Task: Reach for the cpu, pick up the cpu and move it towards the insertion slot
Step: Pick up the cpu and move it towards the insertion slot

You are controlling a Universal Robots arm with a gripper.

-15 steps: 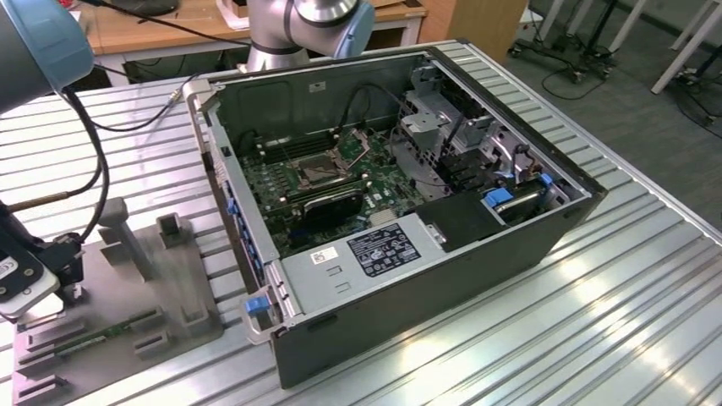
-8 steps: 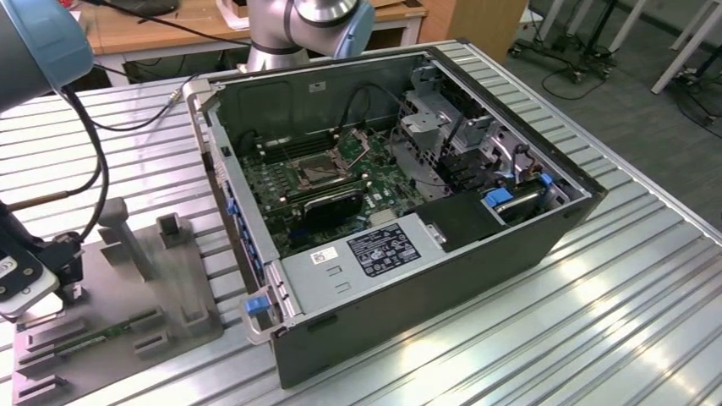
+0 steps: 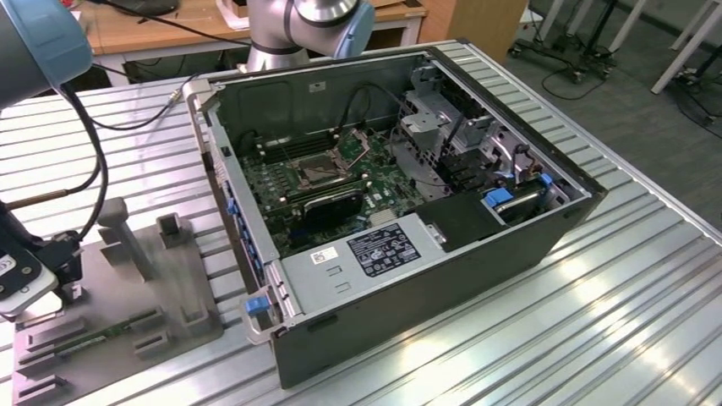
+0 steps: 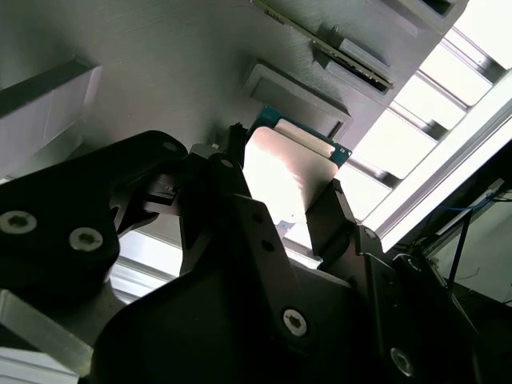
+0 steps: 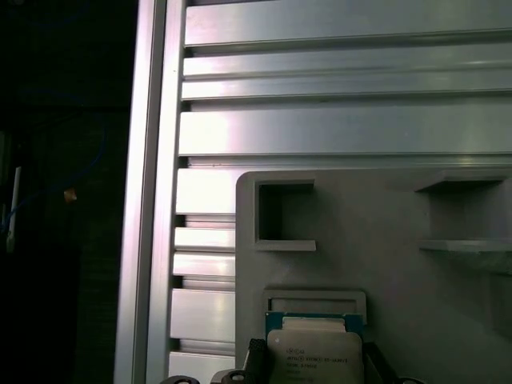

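Observation:
The cpu [image 5: 314, 352], a small square chip with a silvery top and a green edge, sits between my gripper's [image 5: 314, 370] two black fingers [image 4: 232, 160] in both wrist views. The fingers press on two opposite edges of the cpu [image 4: 284, 172], so my gripper [image 4: 282, 188] is shut on it. It is just over a raised square nest [image 5: 316, 302] on the grey fixture plate [image 3: 124, 288]. In the exterior view my gripper [image 3: 57, 279] hangs at the left edge over that plate. The insertion slot [image 3: 319, 172], a dark socket in a shiny frame, lies on the motherboard inside the open computer case, far to the exterior view's right of the gripper.
The open black computer case [image 3: 451, 254] stands in the middle of the ribbed metal table [image 3: 631, 321]. A labelled grey metal box [image 3: 361, 254] fills its near side. Upright posts [image 3: 124, 237] and a green memory stick [image 3: 96, 338] sit on the fixture plate. A black cable [image 3: 96, 161] hangs from the arm.

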